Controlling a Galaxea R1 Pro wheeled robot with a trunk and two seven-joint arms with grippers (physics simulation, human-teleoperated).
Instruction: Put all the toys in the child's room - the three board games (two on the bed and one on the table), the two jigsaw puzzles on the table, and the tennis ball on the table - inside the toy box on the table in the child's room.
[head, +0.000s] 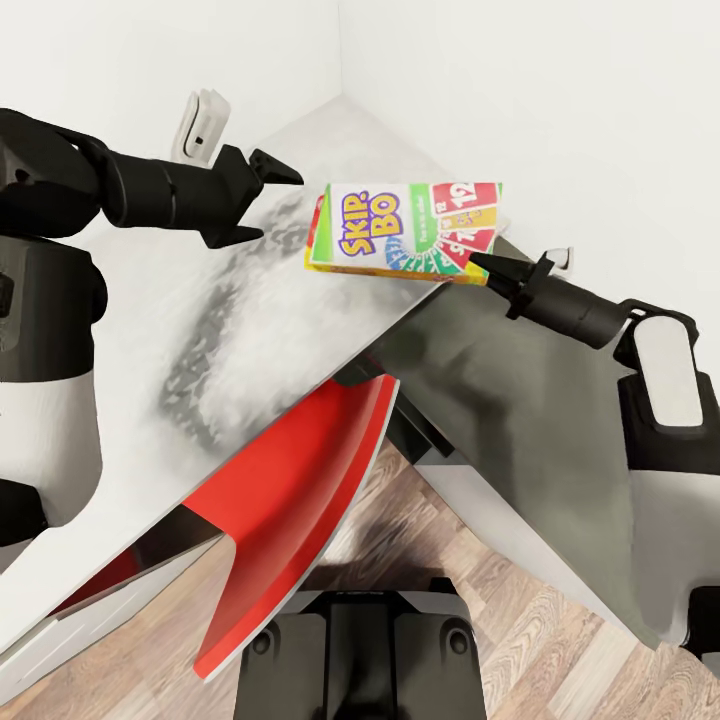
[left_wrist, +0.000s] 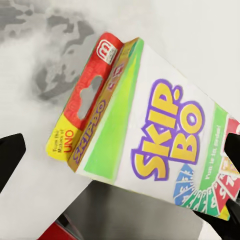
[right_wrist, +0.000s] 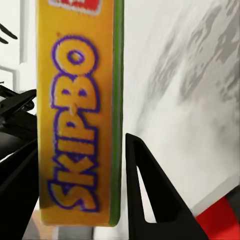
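my right arm reaches in from the right, forearm low over the dark-grey lower top (head: 520, 400), and the right gripper (head: 478, 261) is clamped on the near right corner of the skip-bo box (head: 405, 232); in the right wrist view i see one black finger (right_wrist: 150, 195) pressed along the green edge of the box's orange side panel and the other finger on the far side of it, so the jaws pinch the box across its thickness. my left arm comes in level from the left over the light-grey desk top (head: 200, 330), and the left gripper (head: 262, 200) hangs with its fingers spread wide, gripping nothing, its tips aimed at the box and just short of its left end. the box is held face up and a little tilted, above the desk's far right edge where the light top meets the lower one, near the room's corner. its long axis runs left to right across my view, the red hang-tab end toward the left gripper, the fanned-card end toward the right one. the light top left of the box is bare and open. a red chair (head: 290, 500) sits below the desk's near edge, over the wood floor (head: 500, 620).
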